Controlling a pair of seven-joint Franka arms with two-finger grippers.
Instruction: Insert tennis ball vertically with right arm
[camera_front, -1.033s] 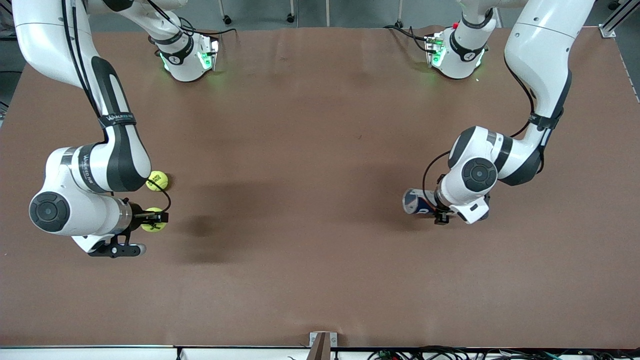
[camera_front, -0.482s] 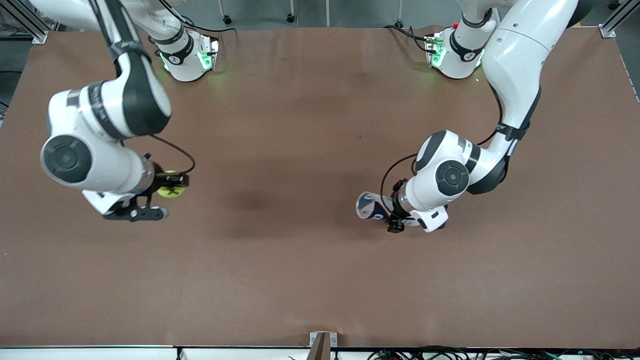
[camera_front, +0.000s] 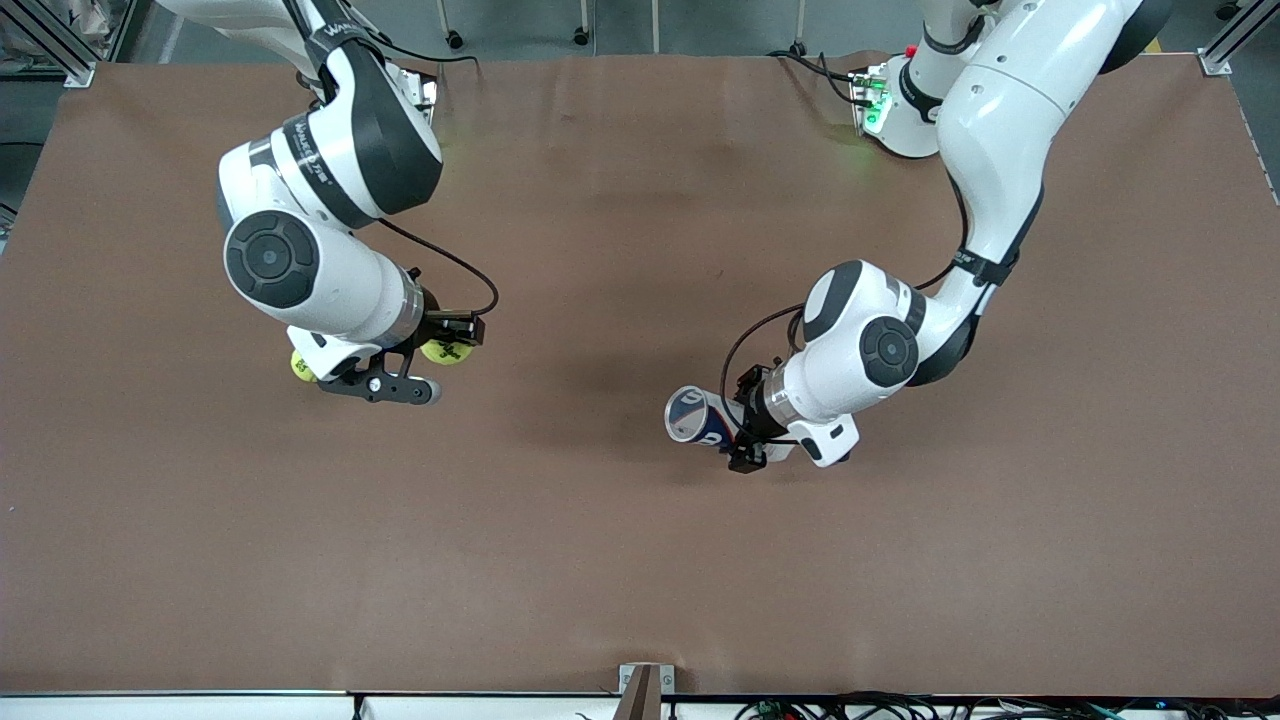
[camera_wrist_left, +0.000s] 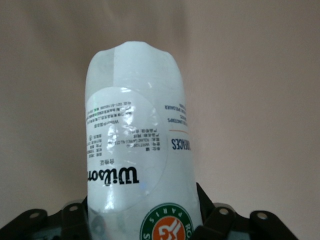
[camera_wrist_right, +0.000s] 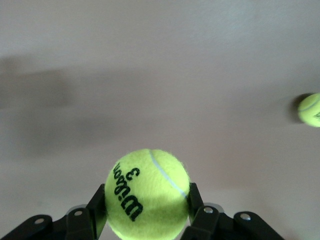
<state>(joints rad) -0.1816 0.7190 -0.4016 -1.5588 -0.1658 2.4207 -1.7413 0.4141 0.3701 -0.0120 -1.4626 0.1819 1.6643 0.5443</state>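
Note:
My right gripper is shut on a yellow tennis ball and holds it in the air over the table at the right arm's end. In the right wrist view the ball sits between the black fingers. My left gripper is shut on a clear Wilson ball can, held tilted above the table's middle, its open mouth toward the right arm's end. The can fills the left wrist view. The ball and the can are well apart.
A second tennis ball lies on the brown table, partly hidden under the right arm's wrist; it also shows in the right wrist view. Both arm bases stand along the table's edge farthest from the front camera.
The right arm has carried its ball from the table's end toward the middle. The left arm has carried the can toward the middle and turned its mouth more into view.

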